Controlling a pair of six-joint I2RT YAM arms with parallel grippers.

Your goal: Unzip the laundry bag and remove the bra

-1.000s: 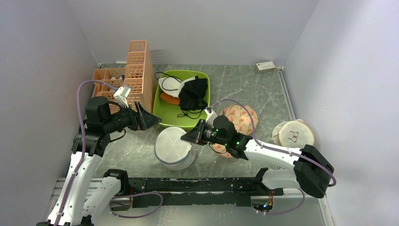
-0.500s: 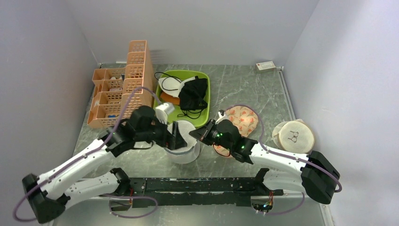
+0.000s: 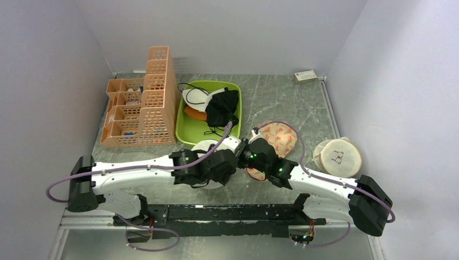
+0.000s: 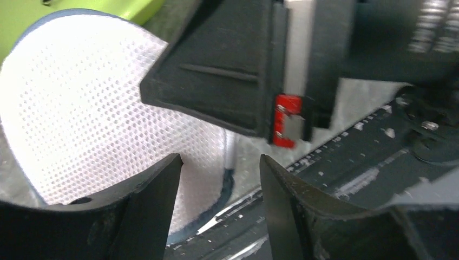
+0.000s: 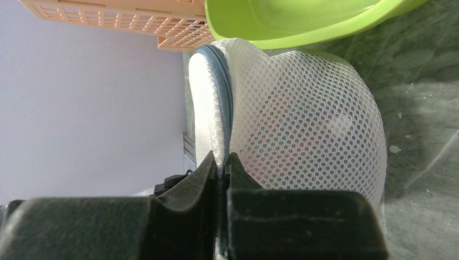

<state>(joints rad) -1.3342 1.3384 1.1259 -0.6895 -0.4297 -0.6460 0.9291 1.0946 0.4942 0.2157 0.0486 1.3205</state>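
The white mesh laundry bag point(image 3: 204, 145) lies in front of the green tub, mostly hidden under my left arm. In the right wrist view the bag point(image 5: 308, 124) stands on edge, its grey zip rim point(image 5: 226, 103) running down into my right gripper point(image 5: 223, 162), which is shut on that rim. A faint reddish shape, probably the bra point(image 5: 279, 105), shows through the mesh. My left gripper point(image 4: 220, 160) is open and empty, just above the bag's rim point(image 4: 230, 184) and right next to my right gripper point(image 3: 241, 154). From above, my left gripper point(image 3: 230, 161) nearly touches the right one.
The green tub point(image 3: 184, 132) holds a black garment point(image 3: 222, 108) and a white-cupped one. An orange basket rack point(image 3: 143, 108) stands to its left. A peach floral padded item point(image 3: 279, 135) lies behind the right arm, and a cream pouch point(image 3: 338, 157) lies at the right.
My left arm swung from beside the orange rack across the table and over the bag, ending next to the right gripper. The right gripper shifted slightly right, at the bag's rim.
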